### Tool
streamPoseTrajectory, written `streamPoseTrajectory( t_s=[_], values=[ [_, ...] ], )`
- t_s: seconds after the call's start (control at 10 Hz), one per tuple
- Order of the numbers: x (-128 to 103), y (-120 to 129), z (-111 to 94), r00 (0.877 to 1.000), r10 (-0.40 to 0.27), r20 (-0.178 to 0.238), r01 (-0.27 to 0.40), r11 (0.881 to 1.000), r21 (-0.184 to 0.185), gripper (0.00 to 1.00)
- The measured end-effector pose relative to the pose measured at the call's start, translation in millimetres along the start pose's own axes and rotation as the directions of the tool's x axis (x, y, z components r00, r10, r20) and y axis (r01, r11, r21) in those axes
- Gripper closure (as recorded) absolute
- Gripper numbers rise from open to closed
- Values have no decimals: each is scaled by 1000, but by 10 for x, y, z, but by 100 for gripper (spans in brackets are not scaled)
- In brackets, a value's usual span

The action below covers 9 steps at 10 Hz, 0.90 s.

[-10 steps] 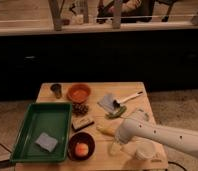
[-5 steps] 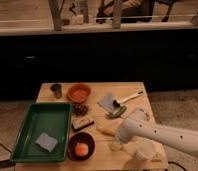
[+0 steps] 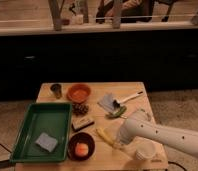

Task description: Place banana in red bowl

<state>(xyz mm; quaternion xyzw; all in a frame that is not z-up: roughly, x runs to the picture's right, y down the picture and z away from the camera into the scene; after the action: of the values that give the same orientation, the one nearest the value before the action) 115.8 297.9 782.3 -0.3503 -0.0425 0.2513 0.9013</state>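
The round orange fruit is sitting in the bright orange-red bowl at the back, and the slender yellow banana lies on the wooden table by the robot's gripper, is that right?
Not quite. The camera view shows the round orange fruit in the dark maroon bowl at the front; the bright orange-red bowl looks empty. The slender yellow banana does lie on the wooden table by the gripper.

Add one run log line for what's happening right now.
end effector: shut at banana end, table front | banana: on table, grip unconfirmed | red bowl: empty, far side
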Motion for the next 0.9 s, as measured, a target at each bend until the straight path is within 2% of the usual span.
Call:
streamPoseTrajectory(
  t_s=[0.3,0.9],
  values=[
    [73,-40,-165,1000,9,9,-9,1000,20,99],
    [126,-117,-293,1000,15,13,-15,999,47,99]
  ],
)
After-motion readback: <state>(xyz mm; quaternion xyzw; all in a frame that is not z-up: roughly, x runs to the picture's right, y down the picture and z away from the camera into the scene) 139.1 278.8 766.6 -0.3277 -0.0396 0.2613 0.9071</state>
